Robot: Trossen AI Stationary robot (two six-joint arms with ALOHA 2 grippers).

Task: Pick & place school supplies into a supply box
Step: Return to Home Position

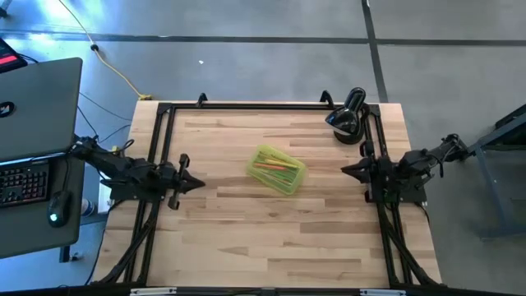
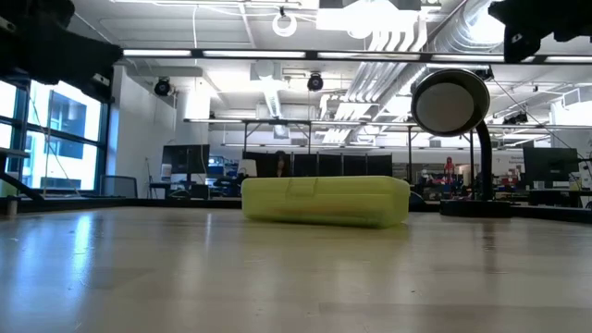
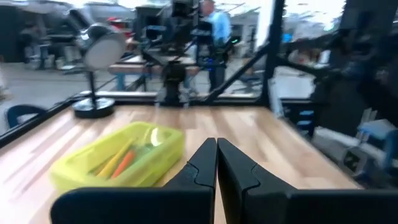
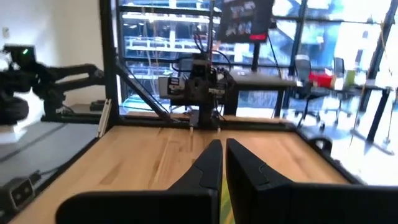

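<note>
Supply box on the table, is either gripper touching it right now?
No, the supply box lies alone in the middle, with the left gripper and the right gripper well apart from it at opposite sides.

No readable text, label, brand or number anywhere. Only a small pale mark on the grey laptop lid (image 1: 37, 107) at the far left beside the table, too small to make out. Faint reddish lines on the dark hanging screen (image 4: 245, 18) in the room beyond the table, too blurred to read.
</note>
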